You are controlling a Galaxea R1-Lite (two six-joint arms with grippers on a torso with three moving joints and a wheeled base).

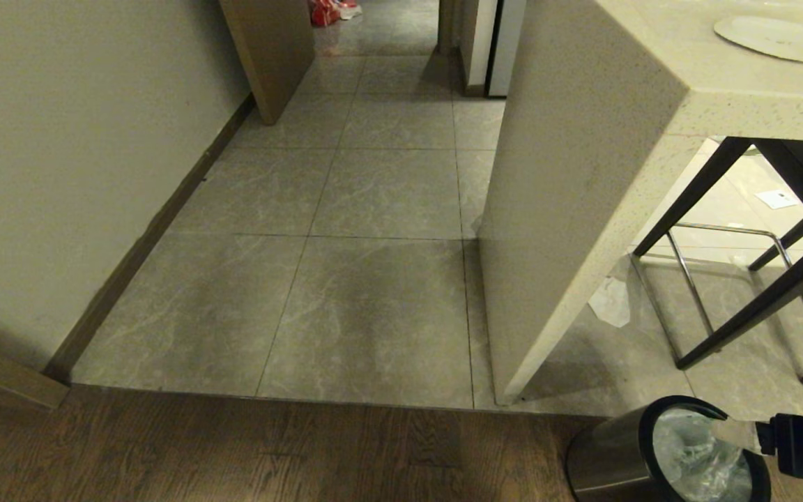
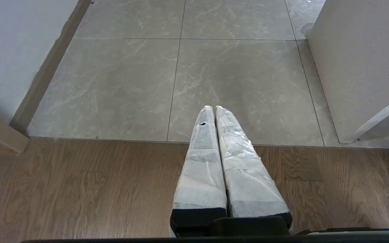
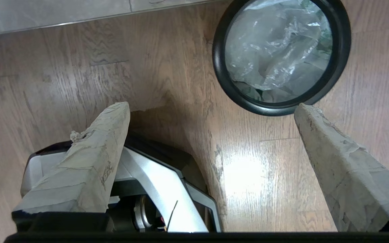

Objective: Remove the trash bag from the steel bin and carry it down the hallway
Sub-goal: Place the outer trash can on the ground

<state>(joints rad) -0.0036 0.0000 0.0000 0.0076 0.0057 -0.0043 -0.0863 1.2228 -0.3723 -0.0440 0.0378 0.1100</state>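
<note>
grey marble-veined tiles of the hallway (image 1: 373, 209) run away from you between a cream wall (image 1: 74, 153) with dark skirting on your left and a speckled stone counter (image 1: 583, 174) on your right. nearer you, the tiles end at a straight seam and a dark wood floor (image 1: 234, 453) begins.

your steel bin (image 1: 607, 453) stands on the wood floor at the lower right of the head view, just past the foot of the counter's side panel. black ring rim, brushed wall. the trash bag (image 1: 694, 453) sits inside it, crinkly and translucent, whitish, filling the mouth; a hint of green shows through at one edge in the right wrist view.

your right gripper (image 3: 211, 111) hangs above the wood floor beside the bin, jaws spread wide, nothing between them. one taped finger's tip lies close by the bin's rim in that view; you cannot tell whether it touches. part of the robot's base (image 3: 154, 182) shows below the other finger. in the head view the right arm enters from the right edge, beside the bin.

your left gripper (image 2: 213, 108) is over the seam between wood and tile, well apart from the bin, its taped fingers pressed together, empty.

under the counter: a black-legged frame, a chrome rail, a scrap of white plastic (image 1: 610, 301) on the tiles. far down the hallway, something red (image 1: 325, 10) lies on the floor.
</note>
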